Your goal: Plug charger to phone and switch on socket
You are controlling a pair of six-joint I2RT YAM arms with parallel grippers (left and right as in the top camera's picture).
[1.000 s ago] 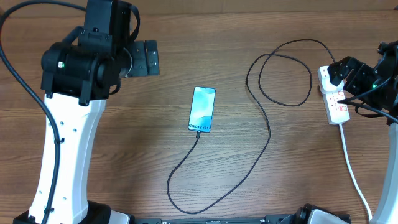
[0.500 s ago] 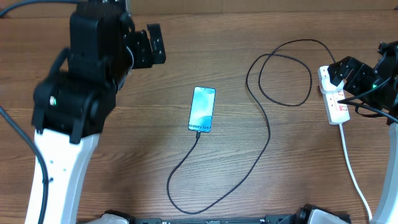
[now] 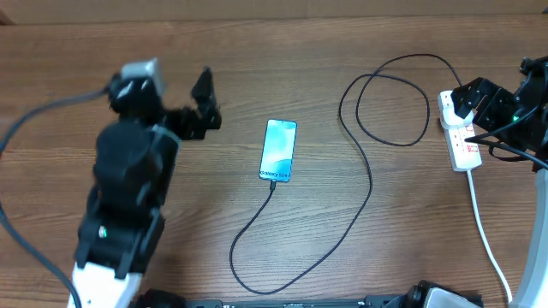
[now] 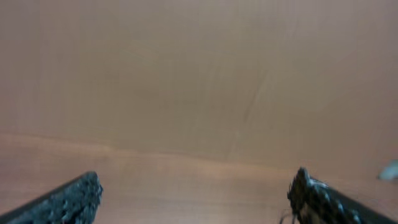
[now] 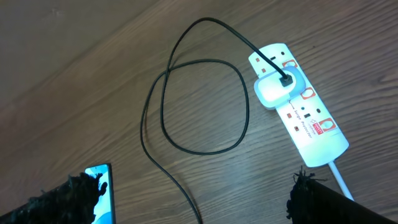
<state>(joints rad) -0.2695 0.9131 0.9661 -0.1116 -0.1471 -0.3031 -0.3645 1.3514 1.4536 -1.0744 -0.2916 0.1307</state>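
Note:
The phone (image 3: 278,151) lies flat mid-table with its blue screen lit, and its corner shows in the right wrist view (image 5: 102,186). The charger, a thin black cable (image 3: 370,184), runs from the phone's near end, loops around, and ends at a white adapter (image 5: 277,90) plugged into the socket (image 5: 305,118). The socket, a white strip (image 3: 465,150), lies at the right edge. My right gripper (image 3: 469,103) hovers open above the socket's far end, holding nothing (image 5: 193,186). My left gripper (image 3: 205,107) is open and empty, left of the phone; its own view (image 4: 196,183) is blurred.
The socket's thick white cord (image 3: 488,239) runs toward the near right corner. The left arm's bulky body (image 3: 128,188) covers the table's left side. A plain brown wall (image 4: 199,74) rises behind the table's far edge.
The left arm has swung back toward the near left side, and its gripper has risen slightly while staying open. The right arm, phone and cable have not moved.

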